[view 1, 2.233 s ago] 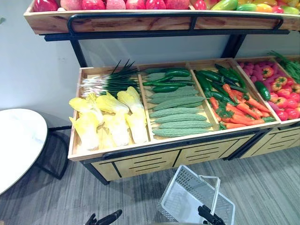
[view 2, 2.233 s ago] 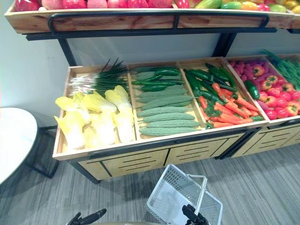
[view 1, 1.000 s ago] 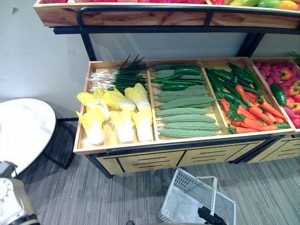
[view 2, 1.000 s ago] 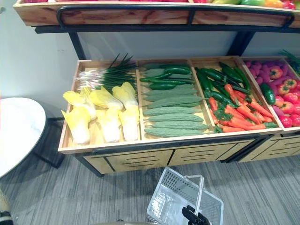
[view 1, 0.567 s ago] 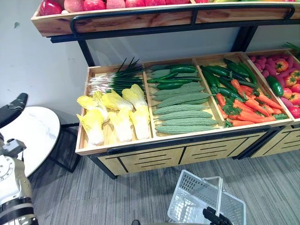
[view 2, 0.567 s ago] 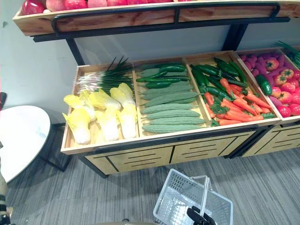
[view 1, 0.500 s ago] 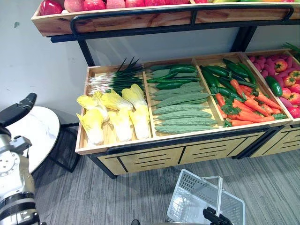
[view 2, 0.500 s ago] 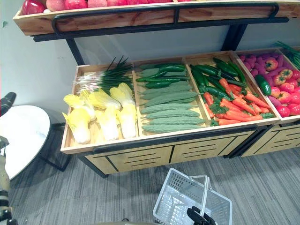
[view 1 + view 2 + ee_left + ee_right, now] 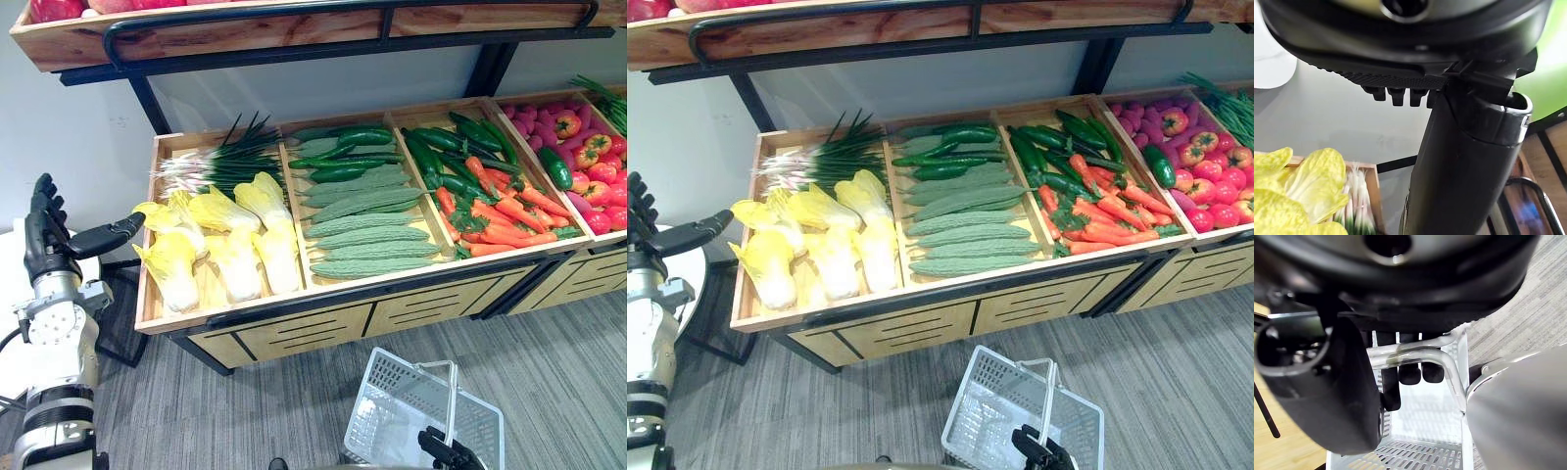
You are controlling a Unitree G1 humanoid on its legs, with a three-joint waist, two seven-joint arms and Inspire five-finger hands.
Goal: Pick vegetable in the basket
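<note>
- While the right hand (image 9: pixel 446 452) curls its dark fingers (image 9: pixel 1409 368) tight round the bent metal handle (image 9: pixel 1422 351), the basket (image 9: pixel 392 397) sits directly beneath it, a boxy shell of white plastic lattice with sloping walls.
- Round that hand and the basket spreads a grey, plank-patterned floor (image 9: pixel 294 401).
- Off to the side, the left hand (image 9: pixel 44 240) is raised with its fingers straight and slightly apart, its thumb (image 9: pixel 103 237) jutting sideways, gripping nothing.
- Just past that thumb, crinkly pale-yellow cabbages (image 9: pixel 211 245) lie in a plain wooden tray (image 9: pixel 171 320), with a sheaf of thin spring onions (image 9: pixel 220 162) behind them.
- One tray farther from the left hand lie ridged, pale-green gourds (image 9: pixel 362 240) and smooth dark cucumbers (image 9: pixel 343 157).
- Farther still, up ahead of the right hand, are tapered orange carrots (image 9: pixel 500 220), then glossy red tomatoes (image 9: pixel 598 186).
- All the vegetables lie in these trays.
</note>
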